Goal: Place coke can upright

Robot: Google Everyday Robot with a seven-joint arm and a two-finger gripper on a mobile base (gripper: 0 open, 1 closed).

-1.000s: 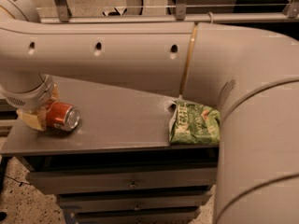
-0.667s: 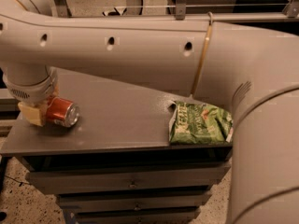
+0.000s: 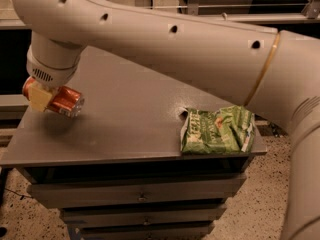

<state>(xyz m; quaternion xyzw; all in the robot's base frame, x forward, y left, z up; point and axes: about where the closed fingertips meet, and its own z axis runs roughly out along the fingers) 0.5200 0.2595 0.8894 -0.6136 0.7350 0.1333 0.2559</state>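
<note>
At the far left we see the gripper [image 3: 46, 98] clamped on the coke can [image 3: 68, 102], one yellow finger pad [image 3: 39, 97] pressed across its red side. The can is held sideways, silver end facing lower right, over the left part of the grey table [image 3: 130, 109]; it does not rest on the surface. Well to the right, a green chip bag [image 3: 217, 130] lies flat at the table's front right corner. The robot's pale arm [image 3: 175, 39] spans overhead.
</note>
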